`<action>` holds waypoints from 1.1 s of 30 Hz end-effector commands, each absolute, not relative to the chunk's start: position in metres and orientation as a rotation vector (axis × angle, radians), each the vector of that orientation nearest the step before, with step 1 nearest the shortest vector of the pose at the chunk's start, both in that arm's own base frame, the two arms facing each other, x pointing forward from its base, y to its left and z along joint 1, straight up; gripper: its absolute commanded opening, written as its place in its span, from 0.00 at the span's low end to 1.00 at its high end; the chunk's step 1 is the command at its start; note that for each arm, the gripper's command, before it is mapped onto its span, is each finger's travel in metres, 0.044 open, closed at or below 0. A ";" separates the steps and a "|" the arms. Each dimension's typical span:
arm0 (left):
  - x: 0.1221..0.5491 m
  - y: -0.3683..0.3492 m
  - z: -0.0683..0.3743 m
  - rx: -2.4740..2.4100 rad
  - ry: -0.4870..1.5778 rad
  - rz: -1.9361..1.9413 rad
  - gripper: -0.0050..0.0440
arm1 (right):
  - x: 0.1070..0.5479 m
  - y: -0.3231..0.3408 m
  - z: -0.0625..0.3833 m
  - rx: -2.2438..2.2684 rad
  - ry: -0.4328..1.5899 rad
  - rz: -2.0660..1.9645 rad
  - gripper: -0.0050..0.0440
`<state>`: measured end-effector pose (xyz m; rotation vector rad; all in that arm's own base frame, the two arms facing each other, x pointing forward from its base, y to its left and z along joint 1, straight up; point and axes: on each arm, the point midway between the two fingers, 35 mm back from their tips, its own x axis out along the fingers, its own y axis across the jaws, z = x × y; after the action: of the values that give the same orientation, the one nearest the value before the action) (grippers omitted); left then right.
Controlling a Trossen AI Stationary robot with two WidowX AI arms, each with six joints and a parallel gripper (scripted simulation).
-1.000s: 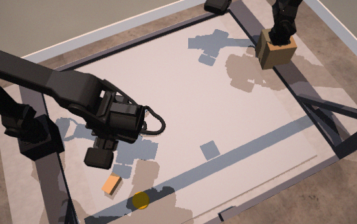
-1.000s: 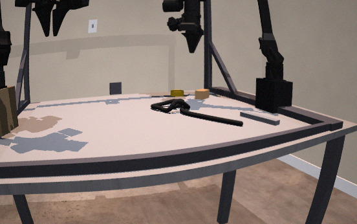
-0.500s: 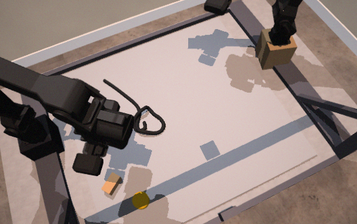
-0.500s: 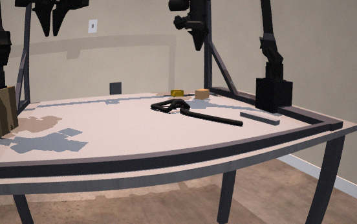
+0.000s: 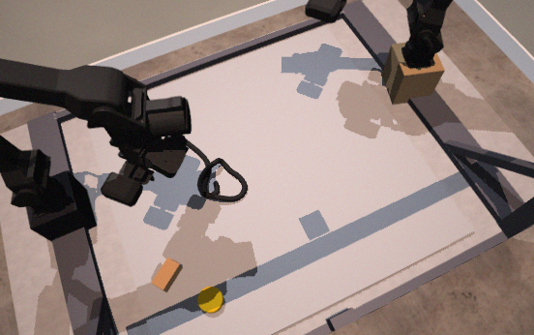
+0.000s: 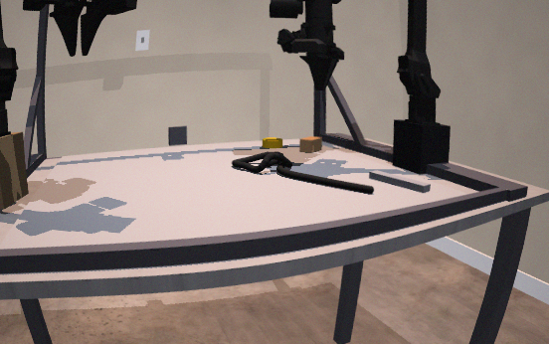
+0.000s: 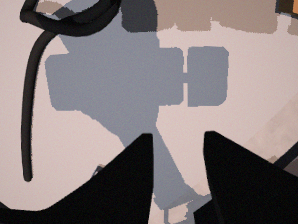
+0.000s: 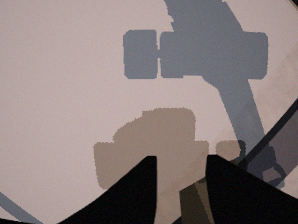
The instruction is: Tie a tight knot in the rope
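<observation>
On the table (image 5: 290, 131) (image 6: 199, 209), the rope (image 5: 246, 186) (image 6: 328, 181) (image 7: 27, 100) lies looped, one end extended. Above, apart from it: left claw (image 5: 166, 162) (image 6: 319, 89) (image 7: 178, 133), tips slightly spread, nothing between. Well apart: right claw (image 6: 79, 55) (image 8: 182, 156), likewise. Beyond the loop: yellow disc (image 5: 210, 300) (image 6: 272, 143), orange block (image 5: 166, 274) (image 6: 310, 144).

The left arm (image 5: 92, 87) (image 6: 418, 30) is reaching out from its base, its forearm stretching toward the wrist above the left tool (image 5: 169, 160) (image 6: 321, 88) (image 7: 178, 133). That tool is pointing down above the worktop, its fingers standing partly apart and gripping nothing; in the exterior view they are overlapping edge-on. The right arm (image 5: 426, 29) (image 6: 5, 75) is holding the right tool (image 6: 79, 55) (image 8: 181, 165) well apart from the left one, also pointing down, its fingers leaving a narrow gap between them and gripping nothing.
</observation>
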<state>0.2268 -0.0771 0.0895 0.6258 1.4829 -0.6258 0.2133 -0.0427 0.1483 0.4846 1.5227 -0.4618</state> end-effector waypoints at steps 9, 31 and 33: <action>0.224 -0.047 0.085 0.691 1.438 -0.683 0.31 | 0.214 -0.042 0.153 0.485 1.506 -0.452 0.31; 0.224 -0.047 0.085 1.013 1.307 -0.998 0.31 | 0.214 -0.042 0.153 0.485 1.506 -0.452 0.31; 0.224 -0.047 0.085 1.086 1.268 -1.070 0.31 | 0.214 -0.042 0.153 0.485 1.506 -0.452 0.31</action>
<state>0.2211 -0.0462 0.0807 0.9540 1.3541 -0.9554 0.2133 -0.0427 0.1483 0.4846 1.5227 -0.4618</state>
